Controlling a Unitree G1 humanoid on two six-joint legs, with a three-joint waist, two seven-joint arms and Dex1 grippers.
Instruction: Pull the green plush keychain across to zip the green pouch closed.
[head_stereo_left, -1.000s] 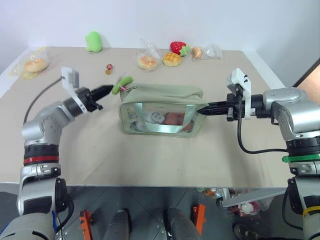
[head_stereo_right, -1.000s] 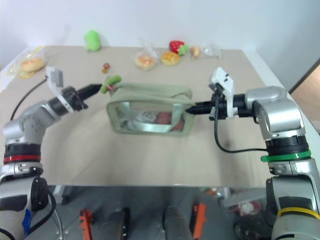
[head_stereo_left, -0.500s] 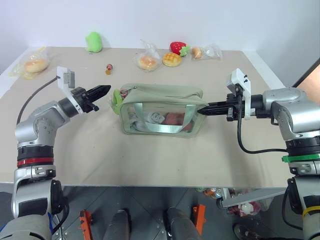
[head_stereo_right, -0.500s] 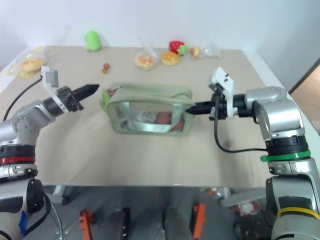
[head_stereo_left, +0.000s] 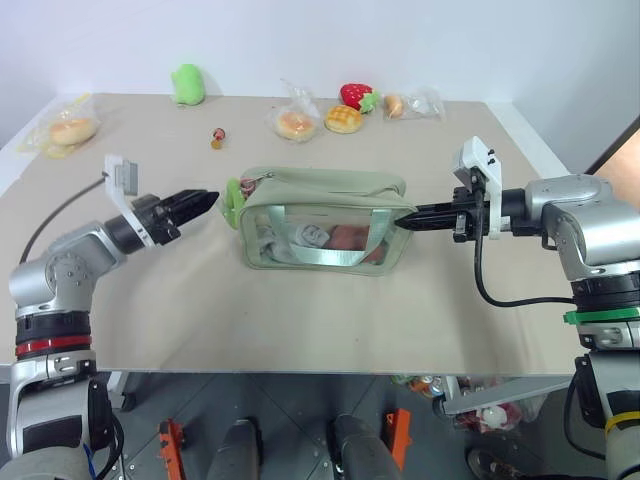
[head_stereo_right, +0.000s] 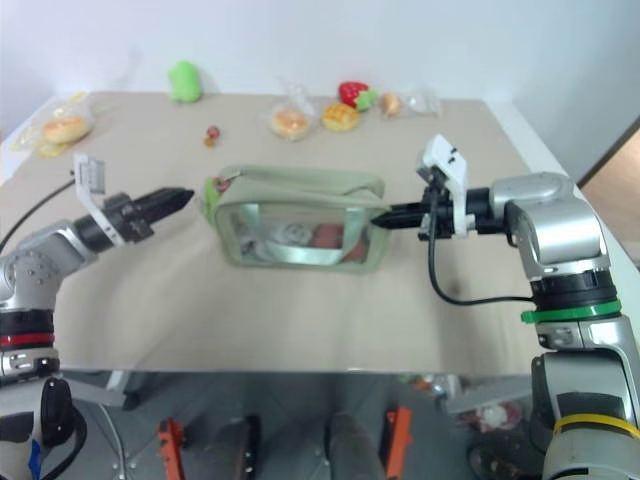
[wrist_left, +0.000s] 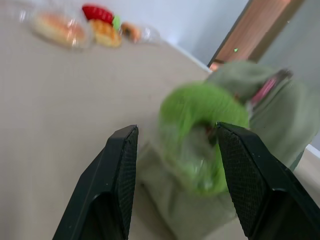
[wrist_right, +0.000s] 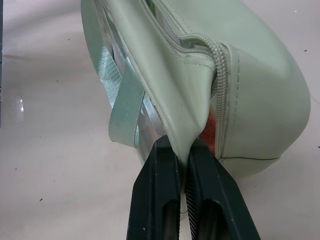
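Two grippers stand at opposite ends of the green pouch (head_stereo_left: 322, 220), which rests upright near the middle of the table (head_stereo_left: 300, 320), its clear front panel facing the camera. The right gripper (head_stereo_left: 406, 222) is pressed together on a fold of fabric at the pouch's right end; the right wrist view shows both black fingers (wrist_right: 160, 200) pinching the material just below the end of the zipper. The left gripper (head_stereo_left: 204, 200) sits just off the pouch's left end, fingers spread apart and holding nothing. The green plush keychain (head_stereo_left: 232, 194) hangs against the pouch's left end, close to the left fingertips; in the left wrist view it appears between and beyond the two fingers (wrist_left: 119, 165), though blur there makes it hard to say whether they touch it, and it looks clear of them. The zipper line along the top is still open, with its pull at the left end. Along the far edge of the table lie a bean-shaped green plush toy (head_stereo_left: 187, 83), a strawberry toy (head_stereo_left: 355, 95) and several wrapped buns (head_stereo_left: 296, 123).
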